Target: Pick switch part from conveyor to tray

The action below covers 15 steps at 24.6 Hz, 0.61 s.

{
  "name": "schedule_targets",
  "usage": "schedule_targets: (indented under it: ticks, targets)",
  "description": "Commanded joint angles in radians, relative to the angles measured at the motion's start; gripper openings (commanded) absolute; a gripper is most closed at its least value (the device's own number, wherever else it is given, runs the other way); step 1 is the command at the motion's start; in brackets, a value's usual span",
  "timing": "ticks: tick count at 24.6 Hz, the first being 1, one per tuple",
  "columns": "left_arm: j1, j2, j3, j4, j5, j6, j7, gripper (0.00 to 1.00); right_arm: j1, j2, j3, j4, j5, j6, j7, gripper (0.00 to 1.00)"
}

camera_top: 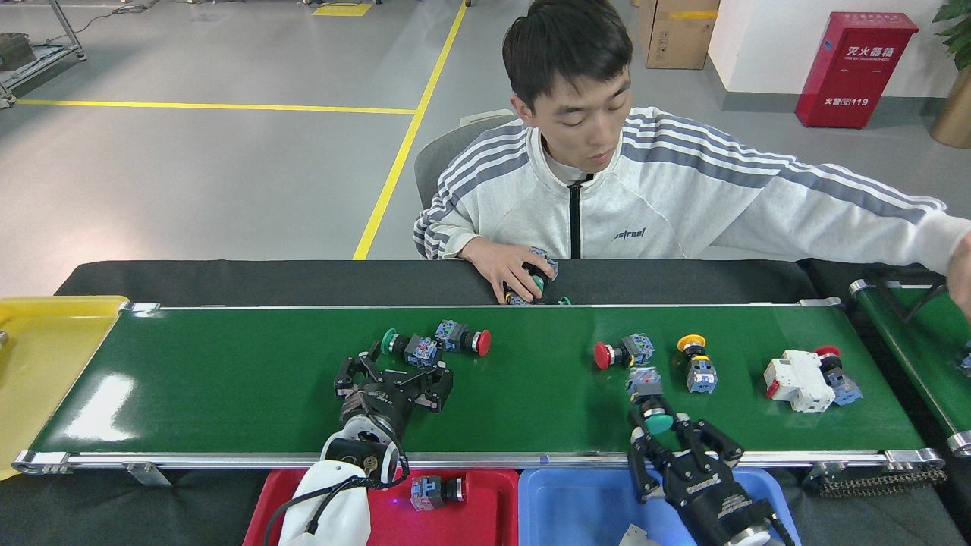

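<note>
A green conveyor [227,387] runs across a black-covered desk [265,280], carrying scattered switch parts. The robot's right end effector [667,444] sits at the belt's near edge, above a blue tray [576,504], its fingers pinching a green-capped switch part [654,415] that lies low over the belt near the near rail. The left end effector [394,375] hangs over the belt with its fingers spread and nothing between them, just on the near side of a pair of switch parts, one green-capped [406,346] and one red-capped [466,340], that lie touching. Further right on the belt lie a red-capped part [618,352], a yellow-capped part [696,362] and a white block [796,379] with a red-capped part [834,373] against it. A red tray [485,504] below the left arm holds one switch part [436,489]. A yellow tray [38,364] sits at the belt's left end. Across the desk a seated person in a striped white jacket [607,205] rests one hand [504,269] on several switch parts at the belt's far edge and stretches the other arm toward a second, narrower belt [918,341] at the right.
</note>
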Motion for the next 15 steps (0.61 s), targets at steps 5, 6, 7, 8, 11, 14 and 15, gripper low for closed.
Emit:
schedule_targets:
  ticks: [5, 6, 7, 8, 11, 14, 15]
  targets:
    - [-0.1, 0.008, 0.061, 0.12, 0.001, -0.005, 0.03, 1.0, 0.001, -0.012, 0.206, -0.023, 0.051, -0.09, 0.005, 0.32]
    - [-0.112, 0.008, 0.069, 0.135, 0.001, 0.001, 0.036, 1.0, 0.0, -0.004, 0.237, -0.021, 0.068, -0.087, 0.005, 0.73]
    - [-0.116, 0.008, 0.078, 0.14, 0.001, 0.003, 0.036, 1.0, 0.0, 0.0, 0.257, -0.023, 0.074, -0.09, 0.005, 1.0]
    - [-0.117, 0.008, 0.086, 0.14, 0.001, 0.004, 0.036, 0.98, 0.0, -0.003, 0.268, -0.023, 0.073, -0.096, 0.005, 1.0]
    - [-0.103, 0.009, 0.092, 0.141, 0.001, 0.006, 0.051, 0.7, 0.0, -0.006, 0.268, -0.027, 0.073, -0.101, 0.005, 1.0]
    - [-0.077, 0.011, 0.092, 0.14, 0.003, -0.002, 0.105, 0.4, 0.001, 0.002, 0.254, -0.04, 0.065, -0.09, 0.004, 1.0]
    - [-0.068, 0.011, 0.092, 0.138, 0.004, -0.005, 0.116, 0.28, 0.004, 0.004, 0.22, -0.055, 0.056, -0.084, 0.004, 1.0]
